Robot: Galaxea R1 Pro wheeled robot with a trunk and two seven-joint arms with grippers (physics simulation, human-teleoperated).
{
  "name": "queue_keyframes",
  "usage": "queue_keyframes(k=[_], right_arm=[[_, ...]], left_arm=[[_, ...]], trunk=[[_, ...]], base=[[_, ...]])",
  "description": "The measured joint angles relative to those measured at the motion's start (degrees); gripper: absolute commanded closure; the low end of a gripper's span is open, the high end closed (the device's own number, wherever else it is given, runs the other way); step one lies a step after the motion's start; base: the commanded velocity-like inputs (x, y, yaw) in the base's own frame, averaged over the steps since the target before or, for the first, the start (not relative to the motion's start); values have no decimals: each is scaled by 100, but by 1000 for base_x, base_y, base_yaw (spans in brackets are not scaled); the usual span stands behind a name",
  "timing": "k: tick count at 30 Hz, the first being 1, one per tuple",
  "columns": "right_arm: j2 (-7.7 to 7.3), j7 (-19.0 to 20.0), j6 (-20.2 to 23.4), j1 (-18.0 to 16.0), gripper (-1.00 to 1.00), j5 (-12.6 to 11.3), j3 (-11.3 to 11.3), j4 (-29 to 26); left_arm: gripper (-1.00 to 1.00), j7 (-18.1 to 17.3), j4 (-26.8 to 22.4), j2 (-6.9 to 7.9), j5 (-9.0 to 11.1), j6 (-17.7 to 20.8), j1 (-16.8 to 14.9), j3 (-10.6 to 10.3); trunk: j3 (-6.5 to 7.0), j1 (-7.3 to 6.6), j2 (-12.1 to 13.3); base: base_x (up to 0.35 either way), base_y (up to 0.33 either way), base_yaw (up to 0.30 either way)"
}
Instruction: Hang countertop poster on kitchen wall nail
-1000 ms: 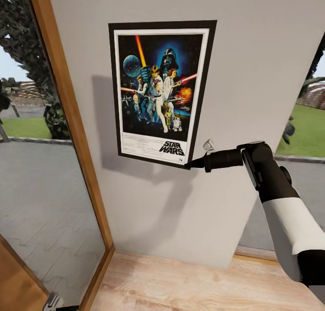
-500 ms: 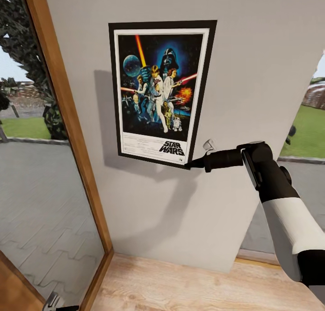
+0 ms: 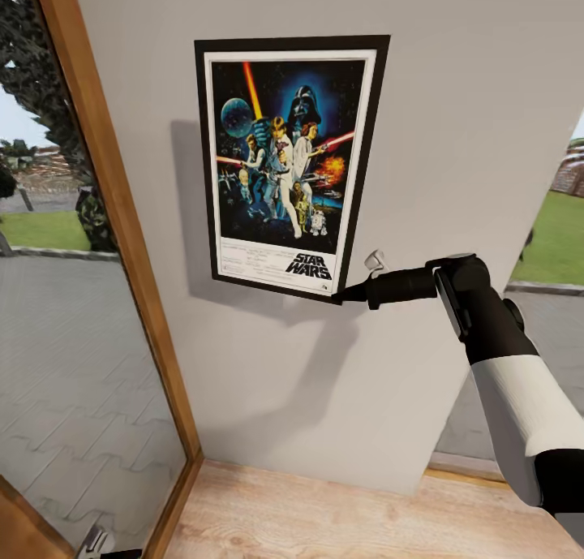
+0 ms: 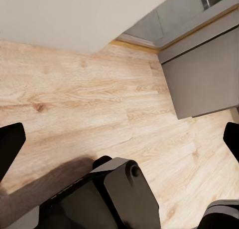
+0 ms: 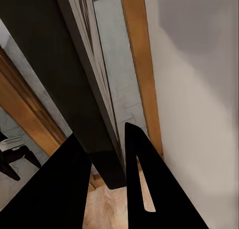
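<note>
Black-framed and upright, the poster (image 3: 290, 165) is held in the air in front of the grey wall (image 3: 454, 137), just beside the wooden door frame (image 3: 113, 218). The right gripper (image 3: 345, 293) is pinching the poster's lower corner farthest from that frame; in the right wrist view its two fingers (image 5: 142, 174) are closing on the thin frame edge (image 5: 87, 89), to carry the poster, which is not on a nail yet. Away from the poster, the left gripper (image 4: 119, 144) is hanging low over the wood floor (image 4: 89, 94) with its fingertips spread wide and nothing between them, apparently idle. The poster is still being carried; bringing it to a nail on the wall seems next.
</note>
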Motion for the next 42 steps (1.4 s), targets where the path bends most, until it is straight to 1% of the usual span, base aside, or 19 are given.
queue_keyframes(k=[8, 27, 33, 42], right_arm=[[0, 0, 0, 0, 100, 1, 0, 2], [0, 0, 0, 0, 100, 0, 0, -9], [0, 0, 0, 0, 100, 0, 0, -15], [0, 0, 0, 0, 100, 0, 0, -12]], left_arm=[[-100, 3, 0, 0, 0, 0, 0, 0], [-100, -5, 0, 0, 0, 0, 0, 0], [-100, -6, 0, 0, 0, 0, 0, 0], [-100, -6, 0, 0, 0, 0, 0, 1]], trunk=[[0, 0, 0], [0, 1, 0], [0, -1, 0], [0, 1, 0]], base=[[148, 0, 0], [12, 0, 0], [162, 0, 0], [40, 0, 0]])
